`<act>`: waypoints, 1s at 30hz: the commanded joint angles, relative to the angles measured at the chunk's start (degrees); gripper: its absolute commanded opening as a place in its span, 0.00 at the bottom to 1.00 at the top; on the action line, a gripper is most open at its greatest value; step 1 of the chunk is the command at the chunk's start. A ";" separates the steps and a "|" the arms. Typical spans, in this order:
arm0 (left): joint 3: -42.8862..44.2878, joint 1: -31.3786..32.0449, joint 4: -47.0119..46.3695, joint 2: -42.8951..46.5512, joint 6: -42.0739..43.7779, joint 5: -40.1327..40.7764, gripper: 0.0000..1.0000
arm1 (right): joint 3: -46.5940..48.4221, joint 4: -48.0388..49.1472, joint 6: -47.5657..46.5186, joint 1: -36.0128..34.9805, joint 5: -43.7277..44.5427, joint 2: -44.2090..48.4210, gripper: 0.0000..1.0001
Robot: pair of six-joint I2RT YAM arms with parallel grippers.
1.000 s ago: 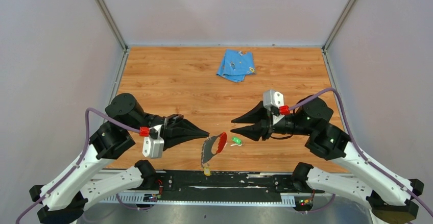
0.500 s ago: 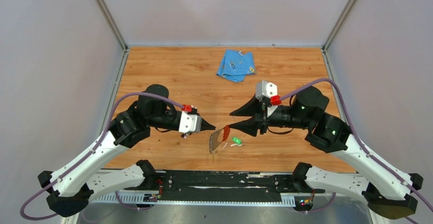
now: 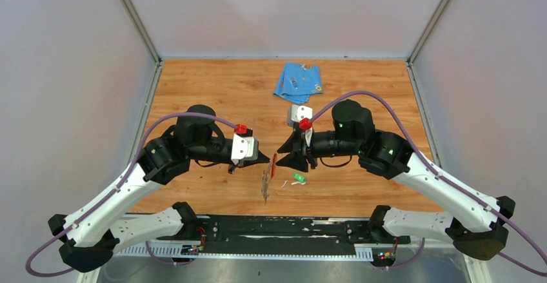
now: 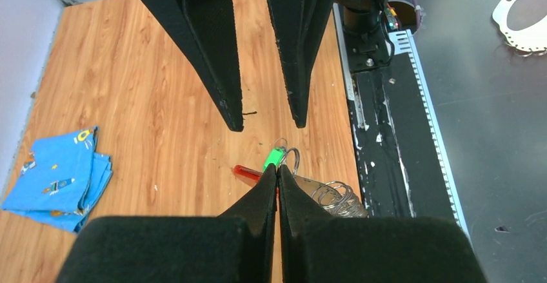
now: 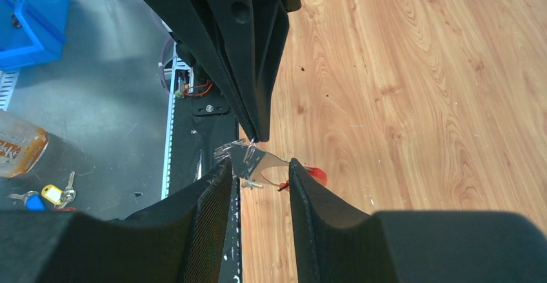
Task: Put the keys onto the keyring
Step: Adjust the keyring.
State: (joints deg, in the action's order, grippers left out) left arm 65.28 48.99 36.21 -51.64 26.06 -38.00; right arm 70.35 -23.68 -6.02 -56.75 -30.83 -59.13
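Observation:
My left gripper is shut on the keyring, a silvery flat piece with a red strip, and holds it edge-on above the table's front. In the left wrist view the shut tips pinch it between the red strip and the coiled wire end. My right gripper is open, its fingers just short of the keyring. The green key lies on the wood just right of the keyring; it also shows in the left wrist view. A yellow-tagged key is visible off the table in the right wrist view.
A folded blue cloth lies at the back centre of the wooden table. A black rail runs along the near edge. Off the table, the right wrist view shows a blue bin and loose tagged keys.
My left gripper has lowered the keyring and turned it edge-on. My right arm has swung left, and its open fingers now sit just short of the keyring. The green key has not moved.

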 commanded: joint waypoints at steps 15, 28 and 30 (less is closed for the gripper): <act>2.17 0.31 -1.48 0.23 -1.51 1.96 0.00 | 1.54 1.64 4.50 -1.17 -1.60 -3.93 0.33; 2.65 0.31 -2.89 0.89 -3.08 0.49 0.00 | 0.56 0.92 4.66 -1.17 2.38 -4.58 0.00; 2.88 0.31 -3.02 0.97 -3.57 -0.44 0.00 | -0.13 1.43 4.62 -1.20 3.19 -3.62 0.00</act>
State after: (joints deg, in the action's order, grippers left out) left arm 65.80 48.99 35.64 -51.68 24.36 -35.99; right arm 70.54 -22.59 -1.30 -57.28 -30.79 -63.72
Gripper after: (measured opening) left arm 0.003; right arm 0.008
